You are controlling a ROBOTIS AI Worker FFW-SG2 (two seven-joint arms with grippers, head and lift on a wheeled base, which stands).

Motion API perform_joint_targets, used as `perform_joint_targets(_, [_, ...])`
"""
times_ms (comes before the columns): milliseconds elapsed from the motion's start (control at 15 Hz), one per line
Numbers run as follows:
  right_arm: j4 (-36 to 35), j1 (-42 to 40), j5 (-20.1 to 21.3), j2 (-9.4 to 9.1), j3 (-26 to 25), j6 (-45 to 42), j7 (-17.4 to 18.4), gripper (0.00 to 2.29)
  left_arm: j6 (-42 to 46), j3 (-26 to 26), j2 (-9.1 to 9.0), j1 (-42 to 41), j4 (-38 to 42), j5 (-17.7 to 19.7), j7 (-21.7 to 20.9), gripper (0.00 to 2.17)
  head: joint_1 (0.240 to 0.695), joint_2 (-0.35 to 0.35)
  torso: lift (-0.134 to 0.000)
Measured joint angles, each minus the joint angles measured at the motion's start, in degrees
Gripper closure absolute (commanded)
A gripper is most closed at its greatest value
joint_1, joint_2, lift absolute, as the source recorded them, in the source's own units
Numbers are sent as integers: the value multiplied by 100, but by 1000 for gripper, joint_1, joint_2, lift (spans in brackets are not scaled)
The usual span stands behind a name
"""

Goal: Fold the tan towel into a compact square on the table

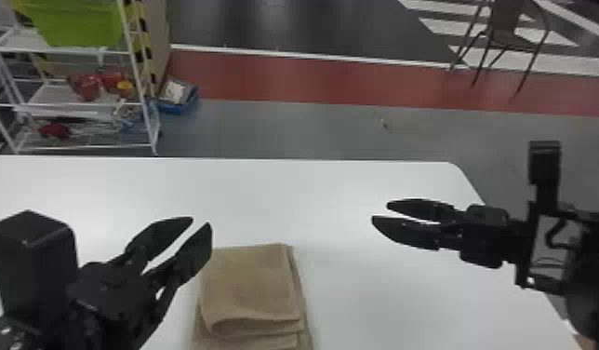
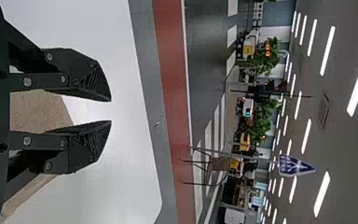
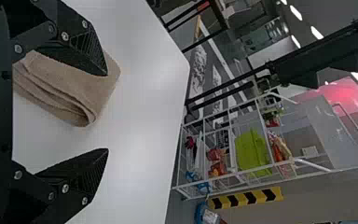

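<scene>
The tan towel (image 1: 252, 284) lies folded in stacked layers on the white table (image 1: 359, 298), at the near edge of the head view. My left gripper (image 1: 202, 221) is open above the towel's left side, nothing between its fingertips. In the left wrist view that gripper (image 2: 111, 111) has the towel (image 2: 39, 111) below and behind its parted fingers. Off to the towel's right, my right gripper (image 1: 380, 212) hangs open over bare table. The right wrist view has this gripper (image 3: 107, 112) spread wide, with the towel (image 3: 70, 88) beyond it, its layered fold showing.
Past the table's far edge stands a white wire shelf (image 1: 80, 109) with a green bin (image 1: 75, 23) at the left. A blue crate (image 1: 176, 100) sits on the floor beside it, and a brown chair (image 1: 505, 28) stands far back right.
</scene>
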State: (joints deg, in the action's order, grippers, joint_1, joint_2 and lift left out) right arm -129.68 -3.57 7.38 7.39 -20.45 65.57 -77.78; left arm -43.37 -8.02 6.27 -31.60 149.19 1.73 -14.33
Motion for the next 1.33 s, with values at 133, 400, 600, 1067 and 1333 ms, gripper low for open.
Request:
perform_joint_targets(133, [-494, -299, -241, -433, -215, -219, 82, 63, 145, -118, 4, 143, -175, -60, 328, 76, 695, -148, -123])
perform_joint_targets(400, [-946, -926, -1095, -724, -685, -567, 1108, 63, 348, -384, 12, 414, -502, -280, 888, 83, 695, -154, -123])
perform_joint_targets(600, [-1053, -1274, -1475, -730, -903, -709, 2061, 63, 1705, -508, 7, 497, -994, -286, 1476, 83, 695, -186, -123])
perform_joint_targets(1067, [-779, -1948, -1884, -730, -851, -2229, 3659, 66, 3940, -844, 7, 661, -2219, -186, 2680, 83, 695, -225, -123])
perform_joint_targets(1333, [-427, -2078, -1869, -730, -772, -3239, 3792, 66, 3987, -857, 39, 669, -2374, -301, 2971, 87, 695, -221, -123])
